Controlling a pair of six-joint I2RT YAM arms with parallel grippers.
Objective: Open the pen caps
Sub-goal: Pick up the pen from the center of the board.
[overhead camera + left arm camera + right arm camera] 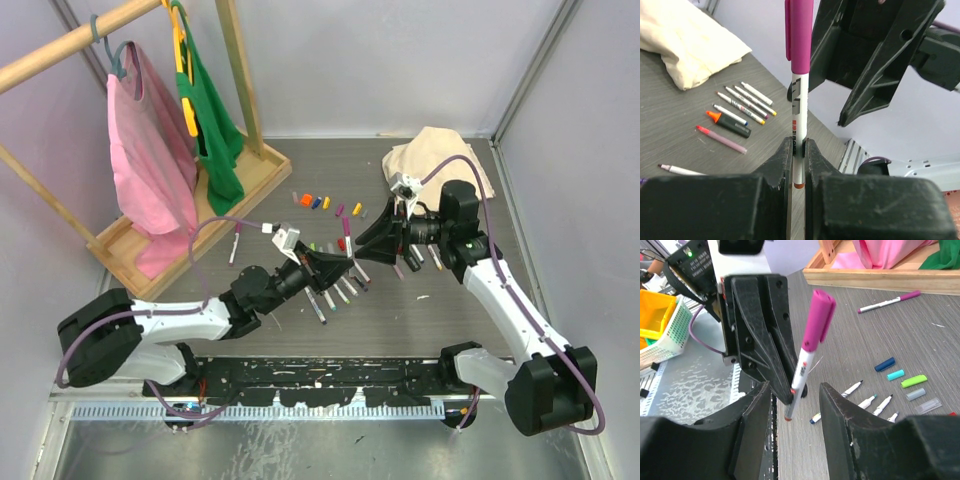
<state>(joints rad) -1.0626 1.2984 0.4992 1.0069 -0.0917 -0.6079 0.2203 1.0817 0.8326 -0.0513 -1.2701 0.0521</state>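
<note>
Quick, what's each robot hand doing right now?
Left gripper: closed, holding the pen by its white barrel, pink cap on.
Right gripper: open, holding nothing.

left tool (343,266) meeting right tool (360,249), loose pen caps (308,199) beyond

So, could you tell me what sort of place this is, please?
Probably a robot lab test cell: plain walls box in a small table, two arms are bolted to its edge, and props are staged, a clothes rack, loose pens.
</note>
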